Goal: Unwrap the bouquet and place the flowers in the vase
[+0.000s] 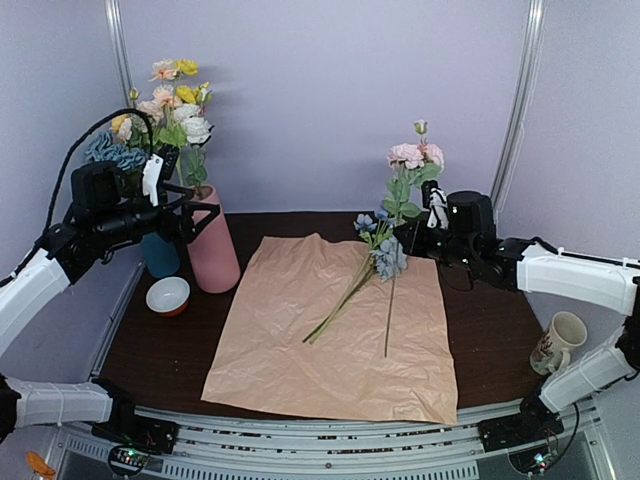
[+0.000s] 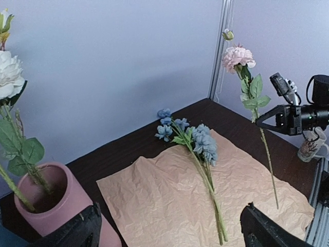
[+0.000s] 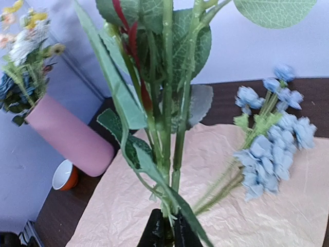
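Top external: pink flower point(image 1: 415, 153) stands upright, right of centre. Its stem is pinched in the right tool point(image 3: 168, 231), which is pressed together on it among the leaves. The long stem tail runs down toward the paper point(image 1: 330, 340); can't tell if the tip touches. Flat on the paper beside it lie the blue sprigs point(image 1: 385, 250).

Left of centre, just off the paper's edge, is the vase point(image 1: 212, 245), already holding a few stems. Beside its mouth the left tool point(image 1: 188, 215) is spread wide, gripping nothing.

My read: carry-and-insert.
- Lift until the stem tip clears the rim.
- Traverse left with the stem vertical.
- Drop the tip into the free side of the mouth.
- Release only once it's deep.
- Keep the left tool out of the path, or brace the vase with it.
- Mind the teal vase point(image 1: 160, 255) and bowl point(image 1: 168, 295) close by on the desk point(image 1: 485, 335).
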`<state>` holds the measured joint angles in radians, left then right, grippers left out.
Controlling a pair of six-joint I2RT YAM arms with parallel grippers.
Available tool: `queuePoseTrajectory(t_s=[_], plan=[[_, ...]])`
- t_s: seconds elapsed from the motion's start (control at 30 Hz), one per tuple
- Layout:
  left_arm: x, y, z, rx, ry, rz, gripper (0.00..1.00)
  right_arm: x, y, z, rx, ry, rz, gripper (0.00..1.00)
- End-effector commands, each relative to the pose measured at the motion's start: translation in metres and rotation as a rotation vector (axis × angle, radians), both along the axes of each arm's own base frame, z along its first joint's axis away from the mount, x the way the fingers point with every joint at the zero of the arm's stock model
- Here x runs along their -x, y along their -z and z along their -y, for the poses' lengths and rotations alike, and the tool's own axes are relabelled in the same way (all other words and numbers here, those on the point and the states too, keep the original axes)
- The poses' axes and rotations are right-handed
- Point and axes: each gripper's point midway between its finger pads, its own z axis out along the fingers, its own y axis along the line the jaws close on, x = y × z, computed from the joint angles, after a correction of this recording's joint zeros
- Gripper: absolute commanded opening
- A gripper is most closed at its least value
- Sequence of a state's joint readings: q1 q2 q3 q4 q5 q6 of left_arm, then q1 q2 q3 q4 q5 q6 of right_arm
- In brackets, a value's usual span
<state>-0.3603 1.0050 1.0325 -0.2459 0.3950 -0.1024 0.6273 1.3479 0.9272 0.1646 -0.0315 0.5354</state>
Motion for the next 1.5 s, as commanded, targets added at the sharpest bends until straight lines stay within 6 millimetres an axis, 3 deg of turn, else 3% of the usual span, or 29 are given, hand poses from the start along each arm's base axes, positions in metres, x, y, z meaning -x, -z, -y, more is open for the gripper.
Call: queuePoseTrajectory(t_s=[0.0, 0.17, 0.4, 0.57, 0.83, 1.27, 1.37, 1.47], plan=[[0.007, -0.01, 0.024, 0.153, 0.126, -0.018, 0.97, 0.029, -0.055, -0.05, -0.03, -0.262, 0.282, 0.0], [0.014, -0.003, 0.07, 0.18, 0.164, -0.033, 0.96, 0.057, -0.057, -0.079, 0.01, -0.405, 0.368, 0.0], [0.022, 0.022, 0.151, 0.219, 0.273, -0.093, 0.9, 0.083, -0.047, -0.088, -0.024, -0.503, 0.401, 0.0], [0.033, 0.036, 0.197, 0.205, 0.334, -0.131, 0.88, 0.091, -0.041, -0.095, -0.03, -0.533, 0.392, 0.0], [0.049, 0.037, 0.222, 0.261, 0.374, -0.142, 0.84, 0.097, -0.036, -0.097, -0.034, -0.545, 0.396, 0.0], [0.05, 0.041, 0.248, 0.289, 0.374, -0.147, 0.69, 0.116, -0.036, -0.104, -0.06, -0.605, 0.41, 0.0], [0.046, 0.047, 0.255, 0.278, 0.347, -0.158, 0.61, 0.122, -0.036, -0.107, -0.063, -0.624, 0.414, 0.0], [0.048, 0.052, 0.261, 0.274, 0.352, -0.164, 0.43, 0.125, -0.035, -0.108, -0.058, -0.63, 0.417, 0.0]])
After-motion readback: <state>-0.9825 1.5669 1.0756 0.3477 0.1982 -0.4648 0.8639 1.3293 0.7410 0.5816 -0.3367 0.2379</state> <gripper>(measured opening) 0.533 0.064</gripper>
